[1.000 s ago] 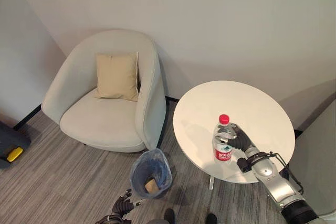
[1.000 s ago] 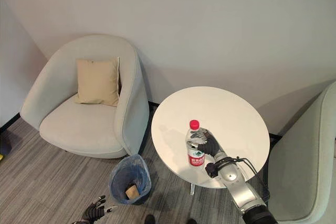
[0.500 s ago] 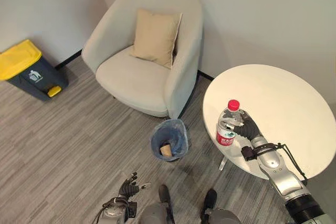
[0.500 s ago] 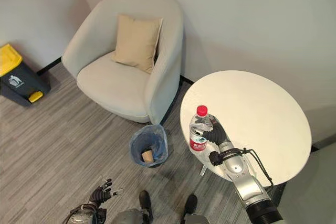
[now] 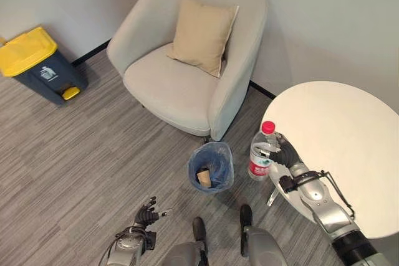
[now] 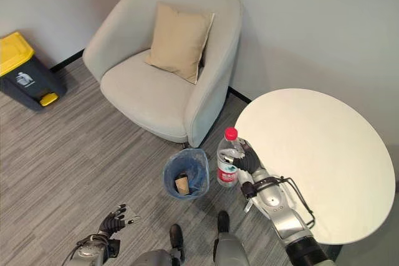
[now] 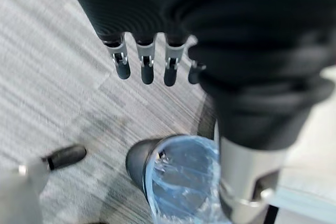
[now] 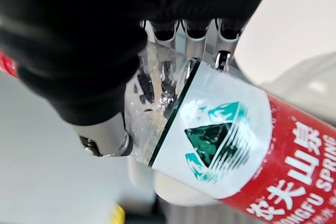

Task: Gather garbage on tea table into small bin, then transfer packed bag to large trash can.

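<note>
— Holding the bottle [image 5: 260, 152], was it? Where did it sit in the frame?

— Lower right of centre. The right hand [image 5: 282, 157] had its fingers curled round the upright bottle, red cap on top, held off the left edge of the surface [image 5: 349, 147], between that edge and the bin [image 5: 211, 166].

— And the bin?

— On the floor just left of the bottle, blue liner open, a small brown scrap already inside. The left hand [image 5: 147, 212] hung low at the bottom left, fingers relaxed and spread, holding nothing.

— How to do the drop well?

— My judgement: carry the bottle further left until it was squarely over the bin's mouth, lower it, then let go, since a tall bottle could clip the rim and tip the light bin.
</note>
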Tool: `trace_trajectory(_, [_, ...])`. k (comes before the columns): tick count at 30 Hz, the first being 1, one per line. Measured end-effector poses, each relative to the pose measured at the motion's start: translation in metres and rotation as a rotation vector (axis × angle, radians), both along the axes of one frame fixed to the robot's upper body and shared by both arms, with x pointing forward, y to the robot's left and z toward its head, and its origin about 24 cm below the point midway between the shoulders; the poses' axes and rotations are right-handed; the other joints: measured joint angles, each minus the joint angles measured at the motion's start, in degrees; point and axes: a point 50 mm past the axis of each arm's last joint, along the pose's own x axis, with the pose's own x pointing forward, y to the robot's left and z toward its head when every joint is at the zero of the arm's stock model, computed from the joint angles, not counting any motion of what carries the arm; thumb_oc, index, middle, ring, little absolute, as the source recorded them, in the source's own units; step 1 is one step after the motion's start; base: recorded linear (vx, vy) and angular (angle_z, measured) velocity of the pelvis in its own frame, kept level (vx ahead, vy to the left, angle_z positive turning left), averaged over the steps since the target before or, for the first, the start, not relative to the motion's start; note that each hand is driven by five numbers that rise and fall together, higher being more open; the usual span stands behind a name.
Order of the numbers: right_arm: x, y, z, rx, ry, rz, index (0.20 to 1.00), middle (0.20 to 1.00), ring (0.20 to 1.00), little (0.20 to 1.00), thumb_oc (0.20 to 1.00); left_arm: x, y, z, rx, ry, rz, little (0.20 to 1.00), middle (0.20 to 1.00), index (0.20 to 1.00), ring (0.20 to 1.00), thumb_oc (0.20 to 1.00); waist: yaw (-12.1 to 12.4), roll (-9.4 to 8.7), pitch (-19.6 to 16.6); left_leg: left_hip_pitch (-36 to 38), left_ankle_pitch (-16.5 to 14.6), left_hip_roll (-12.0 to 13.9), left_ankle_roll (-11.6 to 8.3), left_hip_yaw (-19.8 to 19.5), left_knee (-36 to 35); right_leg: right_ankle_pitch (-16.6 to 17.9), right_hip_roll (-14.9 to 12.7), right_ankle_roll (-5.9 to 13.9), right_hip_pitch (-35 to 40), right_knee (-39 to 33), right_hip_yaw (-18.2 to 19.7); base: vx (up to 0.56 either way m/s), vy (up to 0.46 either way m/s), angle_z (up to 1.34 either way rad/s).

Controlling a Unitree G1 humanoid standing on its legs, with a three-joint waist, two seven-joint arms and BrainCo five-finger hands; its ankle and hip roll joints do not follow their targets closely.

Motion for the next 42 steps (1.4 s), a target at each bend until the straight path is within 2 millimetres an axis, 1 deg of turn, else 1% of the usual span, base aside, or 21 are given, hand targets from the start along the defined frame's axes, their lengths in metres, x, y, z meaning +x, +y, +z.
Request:
trace_trajectory(3, [0.005,-0.004,0.008,-0.069,-0.023,0.027,0.2,0.2,0.2,0.2,0.2,-0.003,0.0,-0.002,-0.003,0.009,0.0,1.0,1.0,1.0,1.0,1.0,0.6,0.98,0.5,-2.6,0.1,1.7,-2.31,-1.7,1.2,1.2,1.7,-1.4,0.0,-2.7,-2.0,-0.06,-0.101,0.26])
trace_trajectory(5, [0.017,0.006,0.019,-0.101,-0.061,0.074,0.2,0.2,0.2,0.2,0.2,0.0,-0.001,0.0,-0.001,-0.002,-0.006,1.0,1.0,1.0,1.0,1.0,1.0,1.62,1.0,-7.0,-0.1,2.1,-2.98,-2.7,4.2,1.5,2.1,-1.61,-2.6,-2.4,-2.9,-0.2,-0.107,0.27])
trace_trajectory(6, [0.033,0.017,0.036,-0.138,-0.121,0.121,0.2,0.2,0.2,0.2,0.2,0.018,-0.005,0.007,0.0,-0.048,-0.028,1.0,1.0,1.0,1.0,1.0,1.6,2.39,3.2,-11.6,0.2,2.3,-3.46,-4.4,6.8,1.4,2.2,-2.44,-6.5,0.1,-4.1,-0.2,-0.087,0.45])
trace_trajectory(7, [0.042,0.025,0.045,-0.136,-0.155,0.133,0.2,0.2,0.2,0.2,0.2,0.028,-0.008,0.012,0.003,-0.08,-0.039,1.0,1.0,1.0,1.0,1.0,2.3,2.97,5.0,-14.2,0.4,2.4,-3.75,-5.3,8.3,0.7,1.9,-3.27,-9.2,2.9,-5.0,-0.2,-0.08,0.52])
trace_trajectory(9, [0.06,0.035,0.066,-0.139,-0.219,0.138,0.2,0.2,0.2,0.2,0.2,0.05,-0.012,0.024,0.019,-0.141,-0.07,1.0,1.0,1.0,1.0,1.0,3.3,2.95,8.4,-18.8,0.2,2.2,-4.53,-6.1,10.8,-1.6,0.7,-4.82,-15.5,9.5,-5.7,-0.1,-0.034,0.31])
trace_trajectory(11, [0.068,0.047,0.079,-0.123,-0.266,0.15,0.2,0.2,0.2,0.2,0.2,0.064,-0.013,0.033,0.026,-0.181,-0.076,1.0,1.0,1.0,1.0,1.0,4.3,2.73,11.7,-21.5,0.3,1.7,-5.01,-6.9,11.9,-3.3,-0.6,-4.99,-19.3,14.4,-6.5,-0.09,-0.016,0.34])
trace_trajectory(13, [0.07,0.058,0.088,-0.105,-0.302,0.17,0.2,0.2,0.2,0.2,0.2,0.073,-0.012,0.04,0.037,-0.206,-0.077,1.0,1.0,1.0,1.0,1.0,4.7,2.36,13.7,-23.7,0.1,1.2,-4.63,-7.6,13.1,-5.1,-1.7,-6.18,-22.0,17.7,-6.9,-0.11,-0.005,0.29])
trace_trajectory(14, [0.071,0.062,0.088,-0.095,-0.307,0.165,0.2,0.2,0.2,0.2,0.2,0.074,-0.01,0.041,0.048,-0.214,-0.074,1.0,1.0,1.0,1.0,1.0,5.1,1.97,13.9,-26.1,0.0,1.0,-4.57,-7.7,14.4,-5.5,-2.2,-5.69,-24.1,19.6,-6.9,-0.03,-0.016,0.23])
trace_trajectory(16, [0.078,0.07,0.099,-0.092,-0.35,0.159,0.2,0.2,0.2,0.2,0.2,0.083,-0.008,0.048,0.078,-0.237,-0.085,1.0,1.0,1.0,1.0,1.0,4.5,1.49,14.4,-31.7,-0.9,0.2,-4.38,-8.4,18.2,-7.0,-3.6,-6.15,-29.8,23.7,-7.0,-0.02,-0.005,0.25])
trace_trajectory(21, [0.096,0.068,0.126,-0.123,-0.436,0.058,0.2,0.2,0.2,0.2,0.2,0.114,-0.005,0.076,0.091,-0.349,-0.061,1.0,1.0,1.0,1.0,1.0,4.5,0.78,16.8,-44.0,-3.4,-0.6,-3.83,-9.5,28.4,-9.1,-5.6,-6.34,-40.5,32.4,-6.7,-0.07,0.006,0.18])
trace_trajectory(22, [0.096,0.067,0.128,-0.12,-0.444,0.047,0.2,0.2,0.2,0.2,0.2,0.118,-0.006,0.079,0.09,-0.36,-0.056,1.0,1.0,1.0,1.0,1.0,4.5,0.75,17.2,-44.6,-3.8,-0.6,-3.88,-9.7,29.0,-9.5,-5.6,-6.93,-40.9,32.5,-6.8,-0.07,-0.003,0.08])
trace_trajectory(24, [0.098,0.068,0.126,-0.125,-0.441,0.032,0.2,0.2,0.2,0.2,0.2,0.118,-0.005,0.08,0.082,-0.37,-0.044,1.0,1.0,1.0,1.0,1.0,4.5,0.32,16.9,-46.5,-4.1,-0.7,-3.95,-9.7,31.1,-9.5,-5.8,-6.68,-42.2,34.4,-6.5,-0.02,-0.016,0.03])
trace_trajectory(25, [0.103,0.069,0.134,-0.129,-0.462,0.016,0.2,0.2,0.2,0.2,0.2,0.122,-0.004,0.086,0.088,-0.394,-0.055,1.0,1.0,1.0,1.0,1.0,4.4,0.23,16.9,-48.3,-5.5,-0.9,-3.93,-9.7,32.7,-11.0,-6.2,-7.05,-44.1,35.9,-6.4,0.0,-0.011,0.1])
trace_trajectory(26, [0.108,0.069,0.152,-0.124,-0.51,-0.011,0.2,0.2,0.2,0.2,0.2,0.13,-0.003,0.097,0.094,-0.443,-0.057,1.0,1.0,1.0,1.0,1.0,4.4,0.24,16.9,-51.3,-5.4,-1.0,-3.94,-10.0,34.0,-11.0,-6.6,-7.13,-47.0,37.5,-6.5,0.0,-0.021,0.15])
trace_trajectory(31, [0.127,0.065,0.186,-0.144,-0.571,-0.1,0.2,0.2,0.2,0.2,0.2,0.146,-0.009,0.115,0.098,-0.506,-0.087,1.0,1.0,1.0,1.0,1.0,5.1,0.22,17.1,-60.9,-6.3,-2.5,-4.24,-11.2,41.4,-12.8,-8.7,-8.48,-56.1,45.7,-6.7,0.03,-0.005,0.22])
trace_trajectory(35, [0.138,0.058,0.195,-0.187,-0.542,-0.153,0.2,0.2,0.2,0.2,0.2,0.15,-0.015,0.123,0.102,-0.538,-0.132,1.0,1.0,1.0,1.0,1.0,5.5,0.24,17.1,-67.3,-8.0,-3.6,-4.11,-11.9,46.0,-15.6,-10.5,-9.34,-62.3,50.6,-6.5,0.05,0.009,0.18])
trace_trajectory(37, [0.141,0.057,0.189,-0.194,-0.51,-0.167,0.2,0.2,0.2,0.2,0.2,0.15,-0.015,0.125,0.096,-0.546,-0.129,1.0,1.0,1.0,1.0,1.0,6.1,0.29,17.1,-69.4,-8.3,-3.8,-3.8,-12.1,48.0,-15.9,-10.9,-9.86,-64.3,52.4,-6.4,0.08,0.034,0.08])
trace_trajectory(38, [0.142,0.055,0.187,-0.186,-0.495,-0.178,0.413,0.413,0.413,0.413,0.413,0.151,-0.016,0.127,0.094,-0.556,-0.139,1.0,1.0,1.0,1.0,1.0,6.5,0.34,17.1,-70.1,-8.6,-3.9,-3.76,-12.0,48.7,-16.2,-11.0,-9.6,-64.9,53.0,-6.3,0.06,0.016,0.02])
trace_trajectory(39, [0.143,0.054,0.189,-0.192,-0.493,-0.186,0.947,0.947,0.947,0.947,0.947,0.152,-0.017,0.13,0.09,-0.569,-0.141,1.0,1.0,1.0,1.0,1.0,6.6,0.38,17.0,-70.8,-8.9,-4.0,-4.05,-11.9,48.7,-16.5,-11.2,-9.14,-65.8,53.2,-6.1,0.03,0.018,0.01])
trace_trajectory(40, [0.145,0.052,0.194,-0.199,-0.496,-0.197,1.0,1.0,1.0,1.0,1.0,0.154,-0.018,0.134,0.086,-0.586,-0.146,1.0,1.0,1.0,1.0,1.0,6.8,0.51,17.0,-71.6,-8.8,-4.0,-4.04,-11.9,48.7,-16.4,-11.2,-9.07,-66.6,53.2,-6.0,0.0,0.0,0.0])
trace_trajectory(42, [0.146,0.05,0.198,-0.196,-0.499,-0.209,1.0,1.0,1.0,1.0,1.0,0.154,-0.019,0.137,0.084,-0.597,-0.152,1.0,1.0,1.0,1.0,1.0,7.1,0.51,17.0,-72.1,-8.8,-4.0,-3.97,-11.8,48.6,-16.2,-11.2,-9.18,-67.1,53.1,-6.0,0.0,0.0,0.0])
